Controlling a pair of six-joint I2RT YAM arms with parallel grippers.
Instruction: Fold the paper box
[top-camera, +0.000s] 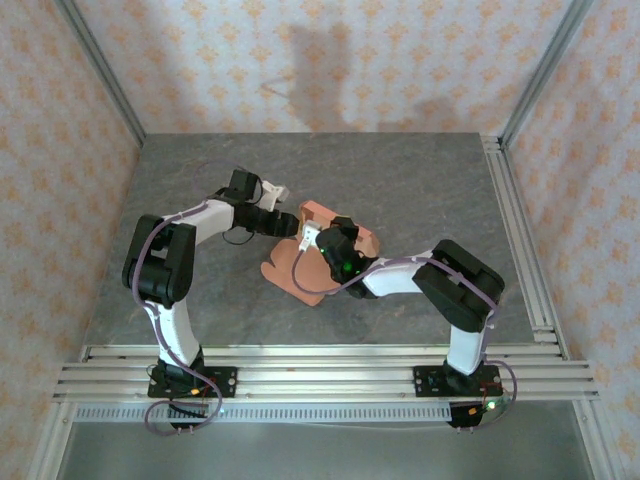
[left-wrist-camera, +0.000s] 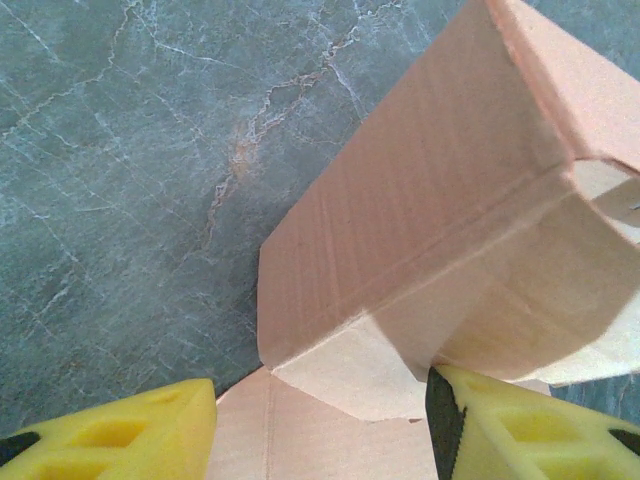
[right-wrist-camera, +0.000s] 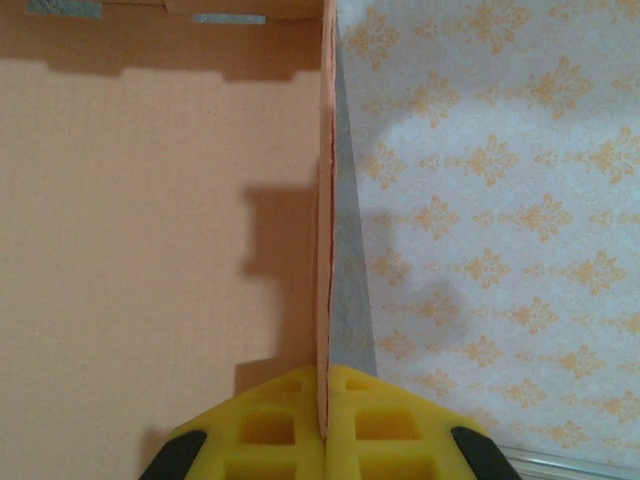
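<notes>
The paper box (top-camera: 296, 268) lies half-folded on the grey table (top-camera: 420, 180), its flat base spread under both grippers and some panels already standing up. The right gripper (right-wrist-camera: 325, 425) is clenched on one upright panel of the box. In the right wrist view the yellow fingers (right-wrist-camera: 270, 430) press together from both sides of the thin card, which is seen edge-on and runs straight ahead from the fingertips. The wide salmon face of the box spreads to the left of the gripper, and the patterned wall (right-wrist-camera: 500, 200) shows to its right. From above, the right gripper (top-camera: 312, 238) sits over the middle of the box, with raised card just beyond it and to its right. The left gripper (top-camera: 290, 224) reaches in from the opposite side, close to the right one. In the left wrist view the left gripper (left-wrist-camera: 320, 440) is released, with its two yellow fingers (left-wrist-camera: 130, 430) spread wide apart and clamping nothing. A folded wall of the box stands just ahead of them, leaning up and to the right, with a cut flap at its foot near the right-hand finger. I cannot tell whether that finger touches the flap. Flat card lies below the gap between the fingers, and bare table stretches ahead and to the left.
</notes>
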